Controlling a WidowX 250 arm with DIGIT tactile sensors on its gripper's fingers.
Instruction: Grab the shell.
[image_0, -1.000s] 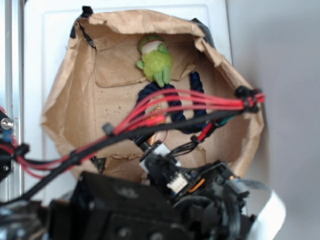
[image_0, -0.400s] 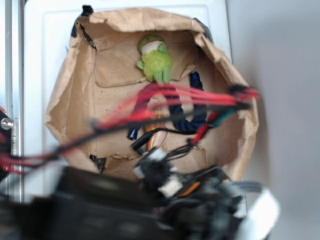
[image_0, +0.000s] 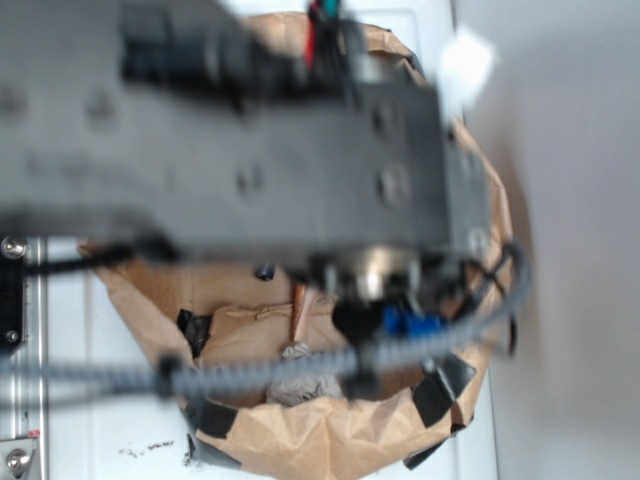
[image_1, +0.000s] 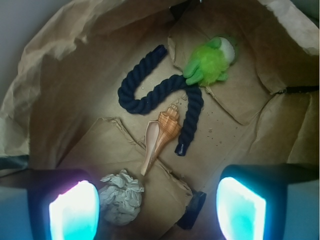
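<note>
Two glowing fingertips (image_1: 74, 210) of my pincer (image_1: 157, 210) are framing the bottom of my wrist view, spread wide apart and gripping nothing. Just beyond the left one a crumpled paper wad (image_1: 120, 196) is sitting. Past it the shell (image_1: 160, 137) is lying free on the brown paper bag (image_1: 75, 100), its spire near the dark blue rope (image_1: 165, 95). Farthest off, a green plush toy (image_1: 210, 62) is resting.

Shell (image_1: 161, 137) lies inside bag (image_1: 60, 90), between rope (image_1: 150, 97) and paper wad (image_1: 120, 196).
</note>
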